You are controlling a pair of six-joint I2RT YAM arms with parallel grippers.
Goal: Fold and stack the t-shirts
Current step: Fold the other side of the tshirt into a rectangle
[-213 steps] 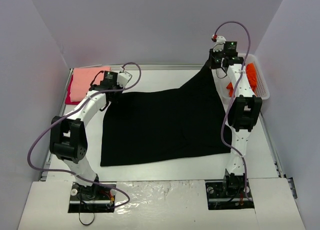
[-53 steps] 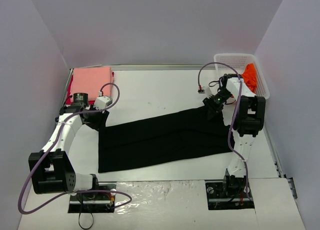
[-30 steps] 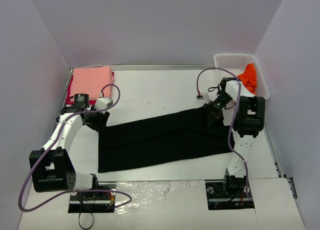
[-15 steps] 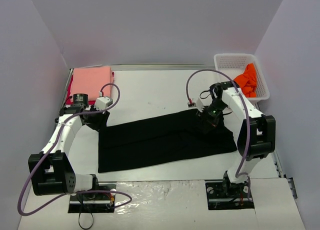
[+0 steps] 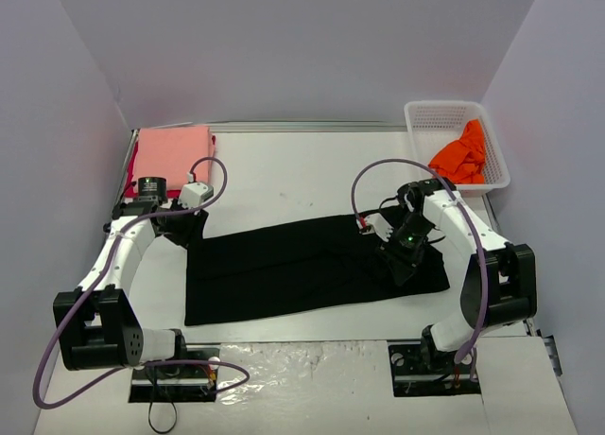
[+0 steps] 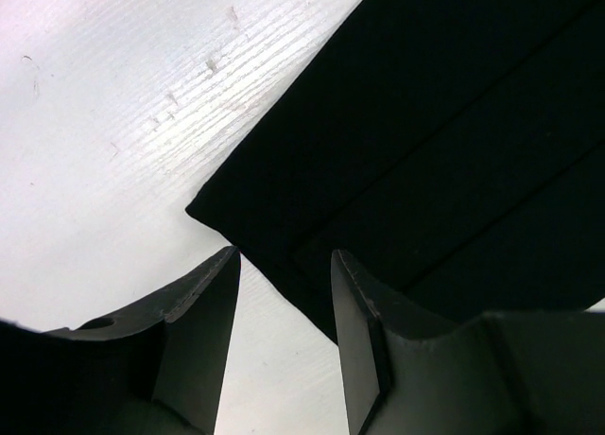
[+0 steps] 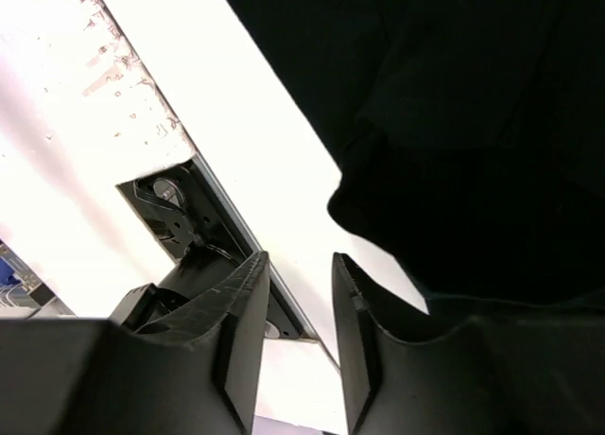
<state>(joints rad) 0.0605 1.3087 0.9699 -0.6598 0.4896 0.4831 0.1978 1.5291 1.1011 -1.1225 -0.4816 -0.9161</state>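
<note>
The large black t-shirt (image 5: 302, 265) lies on the table as a long band folded lengthwise. My left gripper (image 5: 185, 229) hovers open and empty at its far left corner; the left wrist view shows that corner (image 6: 425, 151) just beyond my gripper (image 6: 284, 255). My right gripper (image 5: 403, 263) is open and empty over the shirt's right end, and the right wrist view shows the cloth (image 7: 454, 123) beside my gripper (image 7: 298, 260). The salmon-pink shirt (image 5: 172, 151) lies folded at the back left on the red one (image 5: 131, 168). The orange shirt (image 5: 460, 156) is crumpled in the basket.
The white mesh basket (image 5: 437, 118) stands at the back right corner. The right wrist view shows the table's near edge and a black arm base plate (image 7: 175, 217). Purple cables loop above both arms. Walls close in the left, back and right.
The black shirt, spread wide at first, now lies folded as a band. In the last second my right gripper moved from its far right corner towards the near right end. The left arm stayed still.
</note>
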